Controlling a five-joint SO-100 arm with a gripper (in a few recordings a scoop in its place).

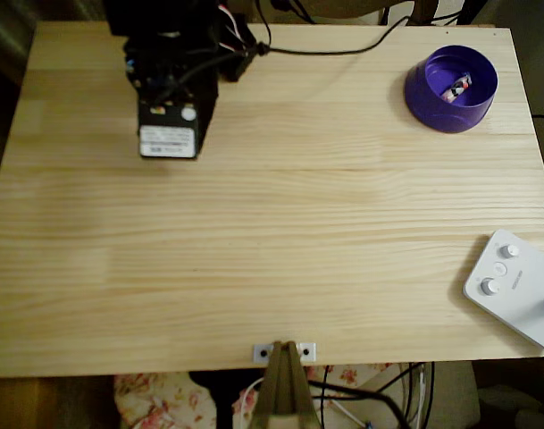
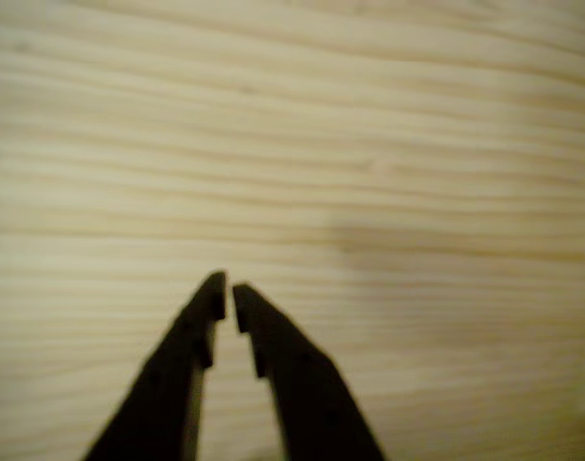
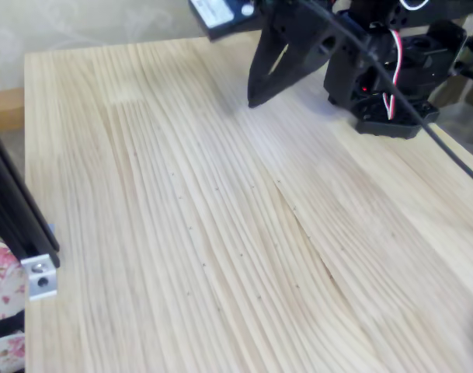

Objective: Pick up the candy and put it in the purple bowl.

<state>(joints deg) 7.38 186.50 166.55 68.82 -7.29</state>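
The big wooden table point(image 1: 280, 223) is pale, with long lines in the wood. In the overhead view, a white box with round knobs point(image 1: 514, 286) sits at the right edge, near the bottom right corner. A small metal bracket point(image 1: 284, 352) is fixed at the middle of the bottom edge, and a black cable point(image 1: 343, 49) runs along the top edge. Nothing lies on the wood between the arm and the bowl.

The black arm point(image 1: 173, 71) sits at the top left corner in the overhead view, folded up over its base. In the fixed view its gripper point(image 3: 255, 97) points down at the wood, with the tips close above it. In the wrist view the gripper point(image 2: 227, 296) is pressed almost together, with just a thin gap between the tips, and it is pinching nothing.

The purple bowl point(image 1: 432, 103) stands near the top right corner, well apart from the arm. It is round and deep.

The candy point(image 1: 457, 88) lies inside the bowl. It is tiny, pinkish and white with dark marks.
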